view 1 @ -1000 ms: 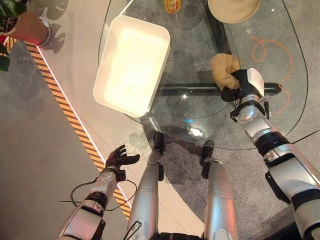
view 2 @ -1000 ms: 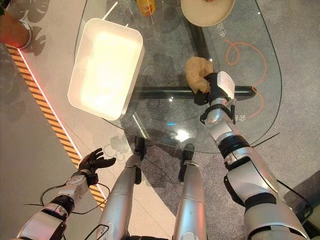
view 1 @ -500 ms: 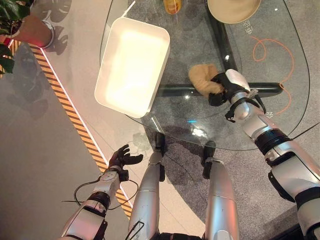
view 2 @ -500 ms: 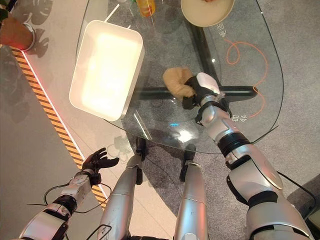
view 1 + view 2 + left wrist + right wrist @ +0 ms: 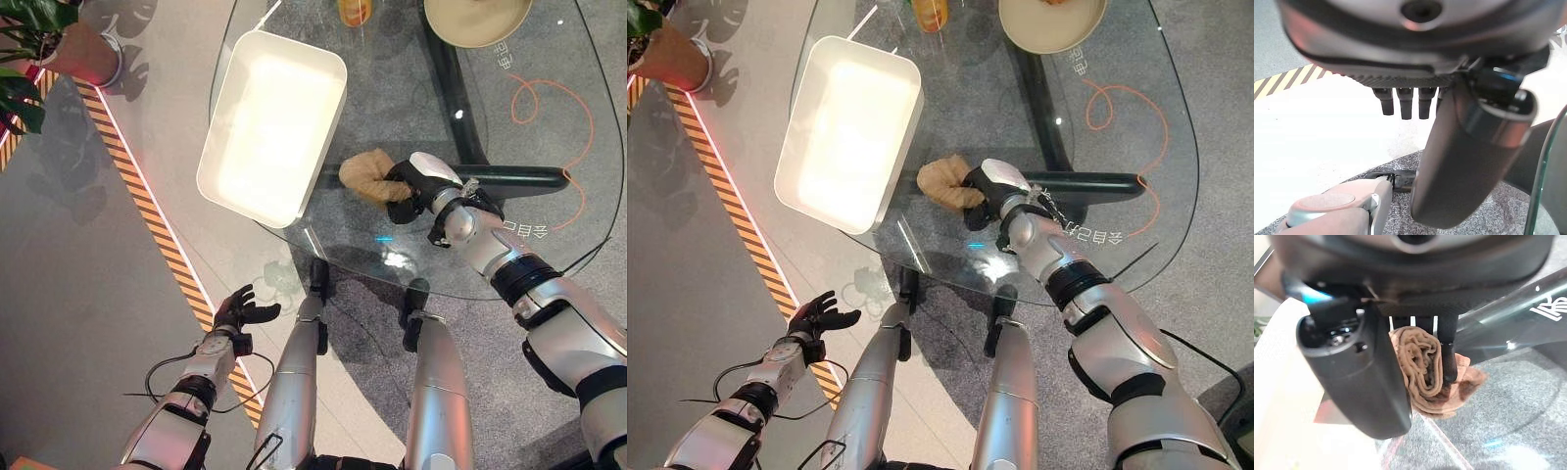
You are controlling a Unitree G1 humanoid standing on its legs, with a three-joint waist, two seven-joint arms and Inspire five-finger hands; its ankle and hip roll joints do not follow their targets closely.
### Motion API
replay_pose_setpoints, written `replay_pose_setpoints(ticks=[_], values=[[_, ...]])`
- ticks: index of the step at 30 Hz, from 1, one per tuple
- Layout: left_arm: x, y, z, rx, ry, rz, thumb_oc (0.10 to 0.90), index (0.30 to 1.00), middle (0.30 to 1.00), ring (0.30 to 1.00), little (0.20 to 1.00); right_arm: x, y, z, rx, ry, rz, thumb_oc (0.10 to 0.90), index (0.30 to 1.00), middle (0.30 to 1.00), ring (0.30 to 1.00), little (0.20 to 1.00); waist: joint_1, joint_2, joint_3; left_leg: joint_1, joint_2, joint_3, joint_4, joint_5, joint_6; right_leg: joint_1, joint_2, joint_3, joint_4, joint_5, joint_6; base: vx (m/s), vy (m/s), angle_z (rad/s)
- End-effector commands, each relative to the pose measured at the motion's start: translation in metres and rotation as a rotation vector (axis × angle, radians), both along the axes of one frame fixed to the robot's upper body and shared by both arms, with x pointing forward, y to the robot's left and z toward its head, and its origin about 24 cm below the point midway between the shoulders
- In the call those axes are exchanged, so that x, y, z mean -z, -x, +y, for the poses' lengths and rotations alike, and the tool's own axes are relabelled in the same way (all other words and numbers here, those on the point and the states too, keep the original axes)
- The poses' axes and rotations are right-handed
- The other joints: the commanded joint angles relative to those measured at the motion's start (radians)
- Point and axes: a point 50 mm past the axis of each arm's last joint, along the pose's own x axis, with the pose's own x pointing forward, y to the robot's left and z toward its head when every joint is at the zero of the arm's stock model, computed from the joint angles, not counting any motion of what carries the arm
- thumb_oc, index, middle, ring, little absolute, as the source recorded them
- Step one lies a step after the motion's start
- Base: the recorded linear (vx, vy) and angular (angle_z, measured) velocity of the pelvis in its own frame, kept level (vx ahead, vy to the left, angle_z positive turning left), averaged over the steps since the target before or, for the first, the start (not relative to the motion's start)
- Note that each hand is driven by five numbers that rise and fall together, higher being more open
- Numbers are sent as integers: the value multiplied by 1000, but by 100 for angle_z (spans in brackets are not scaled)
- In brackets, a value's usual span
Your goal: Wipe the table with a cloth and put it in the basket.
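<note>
A crumpled tan cloth (image 5: 367,176) lies on the glass table (image 5: 392,108), just right of the white basket (image 5: 272,122). My right hand (image 5: 416,183) is shut on the cloth, and the right wrist view shows the folds of the cloth (image 5: 1422,369) pinched between thumb and fingers. The basket (image 5: 847,132) is a white rectangular tub at the table's left edge, with nothing in it. My left hand (image 5: 238,310) hangs low over the floor, left of the table, fingers spread and open, holding nothing.
A tan plate (image 5: 478,18) and an orange bottle (image 5: 354,10) stand at the table's far side. An orange line printed on the glass loops at right. A potted plant (image 5: 59,44) and a striped floor line (image 5: 147,215) lie to the left.
My right hand has dragged the cloth leftward across the glass toward the basket. The camera has shifted a little. The left hand has stayed in place.
</note>
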Motion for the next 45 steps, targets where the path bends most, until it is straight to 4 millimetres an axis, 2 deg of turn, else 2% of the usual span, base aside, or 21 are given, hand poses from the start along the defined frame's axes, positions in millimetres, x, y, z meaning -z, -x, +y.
replay_pose_setpoints(ticks=[1, 22, 33, 37, 38, 41, 43, 44, 45], values=[[3, 7, 13, -13, -77, 18, 800, 900, 900, 900, 900, 27, 20, 78, -355, 31, 115, 100, 300, 300, 300, 200, 18, -26, -9, -11, -96, 40, 107, -126, 66, 33, 7, -50, -200, 128, 19, 0, 0, 0], [-1, 5, 18, -15, -82, 17, 800, 900, 900, 900, 900, 50, 30, 76, -433, 159, 376, 100, 300, 300, 300, 200, 21, -29, -9, -10, -95, 37, 99, -115, 66, 32, 5, -52, -208, 137, 17, 0, 0, 0], [-2, 4, 19, -14, -77, 15, 800, 900, 900, 900, 900, 46, 22, 67, -330, 100, 284, 100, 300, 300, 300, 200, 20, -28, -9, -13, -94, 36, 99, -112, 67, 28, 5, -49, -204, 139, 16, 0, 0, 0], [-2, 3, 19, -16, -74, 16, 800, 900, 900, 900, 900, 36, 15, 56, -224, 11, 162, 100, 300, 300, 300, 200, 16, -28, -9, -11, -92, 39, 98, -112, 68, 28, 6, -46, -202, 141, 16, 0, 0, 0], [-1, 4, 19, -20, -71, 17, 800, 900, 900, 900, 900, 28, 10, 45, -144, -64, 74, 100, 300, 300, 300, 200, 13, -26, -9, -9, -90, 40, 95, -112, 68, 28, 8, -43, -202, 142, 17, 0, 0, 0], [1, 6, 19, -23, -69, 19, 800, 900, 900, 900, 900, 19, 5, 32, -59, -130, -10, 100, 300, 300, 300, 200, 12, -24, -9, -9, -89, 43, 95, -113, 70, 29, 10, -42, -200, 142, 18, 0, 0, 0], [2, 7, 19, -30, -69, 21, 800, 900, 900, 900, 900, 7, 1, 13, 56, -227, -111, 100, 300, 300, 300, 200, 10, -25, -9, -10, -86, 46, 96, -115, 71, 29, 11, -42, -199, 142, 20, 0, 0, 0], [3, 9, 21, -38, -68, 22, 800, 900, 900, 900, 900, 0, -1, -4, 134, -289, -165, 100, 300, 300, 300, 200, 8, -24, -9, -13, -83, 46, 98, -117, 73, 25, 13, -41, -193, 141, 21, 0, 0, 0], [4, 9, 21, -40, -67, 24, 800, 900, 900, 900, 900, -1, -1, -10, 160, -316, -181, 100, 300, 300, 300, 200, 8, -24, -9, -14, -82, 47, 100, -119, 74, 24, 15, -40, -190, 141, 21, 0, 0, 0]])
